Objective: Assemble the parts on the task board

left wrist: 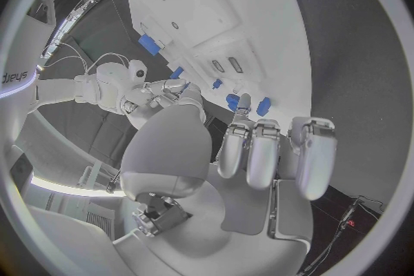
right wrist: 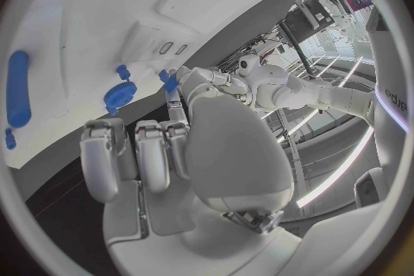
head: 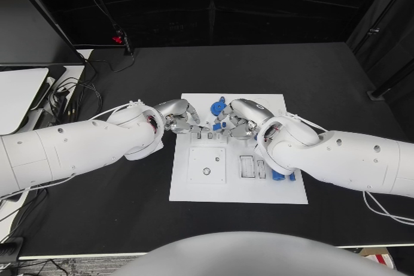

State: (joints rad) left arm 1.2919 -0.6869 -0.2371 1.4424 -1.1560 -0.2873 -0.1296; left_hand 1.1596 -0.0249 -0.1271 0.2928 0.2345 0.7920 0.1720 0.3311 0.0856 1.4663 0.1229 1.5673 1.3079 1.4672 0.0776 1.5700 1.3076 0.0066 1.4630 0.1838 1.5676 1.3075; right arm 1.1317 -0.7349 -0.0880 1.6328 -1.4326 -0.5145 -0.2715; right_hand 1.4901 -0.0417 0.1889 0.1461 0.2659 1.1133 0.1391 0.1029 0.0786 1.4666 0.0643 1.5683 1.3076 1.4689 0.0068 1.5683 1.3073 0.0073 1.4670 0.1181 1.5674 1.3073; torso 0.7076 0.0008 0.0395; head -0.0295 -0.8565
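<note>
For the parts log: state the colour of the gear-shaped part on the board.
Blue; the gear shows best in the right wrist view.

You have a black table [head: 121,210] under everything, running far back to a dark curtain [head: 216,15]. Off its left edge sits a white surface [head: 17,90], and beside it a tangle of cables [head: 73,93] spills toward the table's left side. At the far left corner a dark post [head: 127,45] stands with a small red light [head: 116,39] just beside it. At the far right you can see a dark stand foot [head: 380,93] on the table, just at its edge.
</note>
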